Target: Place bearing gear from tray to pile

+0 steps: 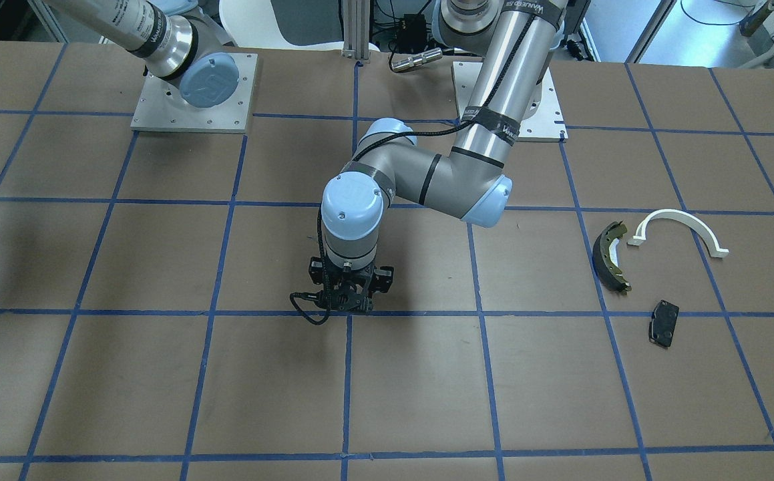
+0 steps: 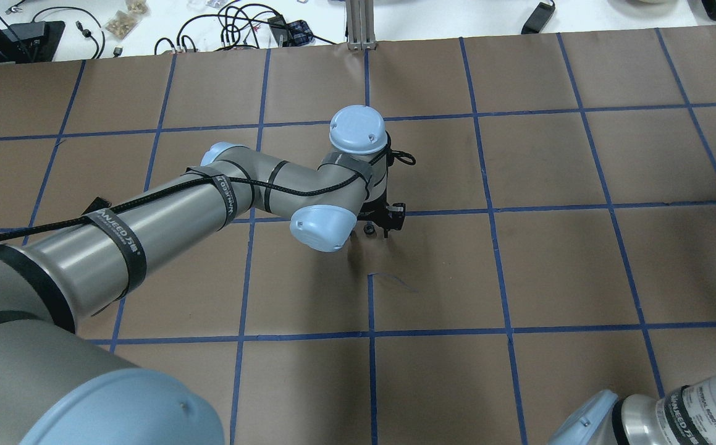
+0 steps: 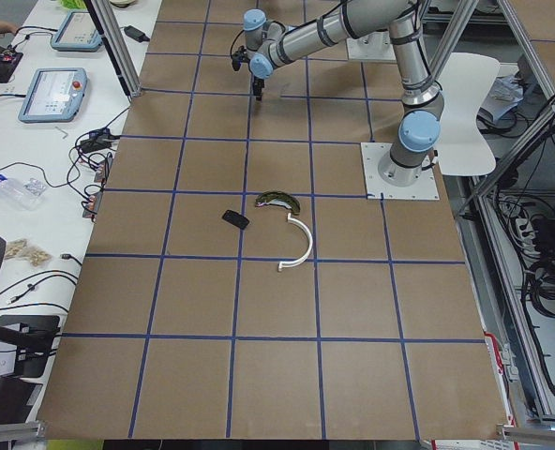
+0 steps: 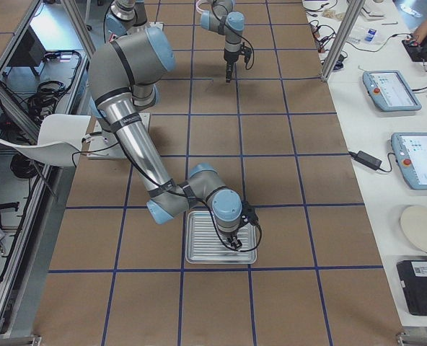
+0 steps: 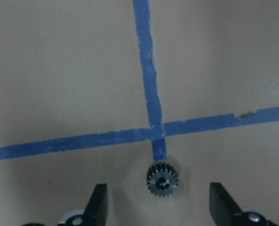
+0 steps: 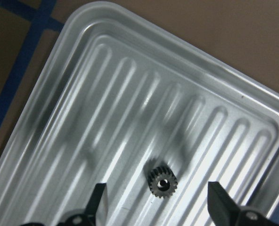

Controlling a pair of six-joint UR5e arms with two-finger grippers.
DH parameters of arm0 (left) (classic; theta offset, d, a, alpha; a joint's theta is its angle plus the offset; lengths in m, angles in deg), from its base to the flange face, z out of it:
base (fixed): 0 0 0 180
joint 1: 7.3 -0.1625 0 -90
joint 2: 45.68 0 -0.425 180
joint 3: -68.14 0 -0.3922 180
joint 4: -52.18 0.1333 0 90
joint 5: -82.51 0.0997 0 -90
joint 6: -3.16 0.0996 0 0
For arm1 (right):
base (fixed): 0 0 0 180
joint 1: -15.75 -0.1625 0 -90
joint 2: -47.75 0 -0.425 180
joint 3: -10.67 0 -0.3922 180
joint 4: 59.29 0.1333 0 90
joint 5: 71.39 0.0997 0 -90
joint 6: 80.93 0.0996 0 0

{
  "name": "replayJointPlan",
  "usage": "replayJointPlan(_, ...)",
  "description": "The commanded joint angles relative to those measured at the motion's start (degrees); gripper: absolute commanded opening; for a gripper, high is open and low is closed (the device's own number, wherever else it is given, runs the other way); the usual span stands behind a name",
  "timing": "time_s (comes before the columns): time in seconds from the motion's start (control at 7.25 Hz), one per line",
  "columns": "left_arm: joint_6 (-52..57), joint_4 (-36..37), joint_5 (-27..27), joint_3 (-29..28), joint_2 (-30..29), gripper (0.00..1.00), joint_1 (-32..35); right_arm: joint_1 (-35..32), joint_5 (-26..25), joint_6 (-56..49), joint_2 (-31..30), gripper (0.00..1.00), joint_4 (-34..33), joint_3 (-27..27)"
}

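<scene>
Down at the far end, the right gripper hangs low over the ribbed metal tray, jaws wide apart and gripping nothing. A gear lies flat on the tray floor between the fingers, touching neither. Mid-table, the left gripper points straight down, jaws just as wide and empty, with a second gear flat on the paper just below a blue tape crossing. The pile, shoe, arc and pad, sits well apart from it, on the robot's left
</scene>
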Motion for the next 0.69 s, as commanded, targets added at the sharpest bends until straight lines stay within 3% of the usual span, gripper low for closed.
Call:
replayJointPlan(0.0,1.17,0.32,-0.35,-0.62,0.18,0.24,-0.30,-0.03,0.00,-0.07,1.30,0.70,-0.19,0.23)
replayJointPlan(0.14,1.18,0.58,-0.43,-0.62,-0.43,0.00,-0.30,-0.03,-0.09,-0.24,1.39,0.68,-0.36,0.23)
replayJointPlan(0.41,2.23,1.20,-0.43,-0.10,-0.34,0.00,-0.39,0.06,-0.18,-0.16,1.39,0.64,-0.54,0.23)
replayJointPlan(0.55,2.58,0.76,-0.52,-0.97,1.48,0.00,-0.99,0.06,-0.09,-0.16,1.39,0.55,-0.54,0.23)
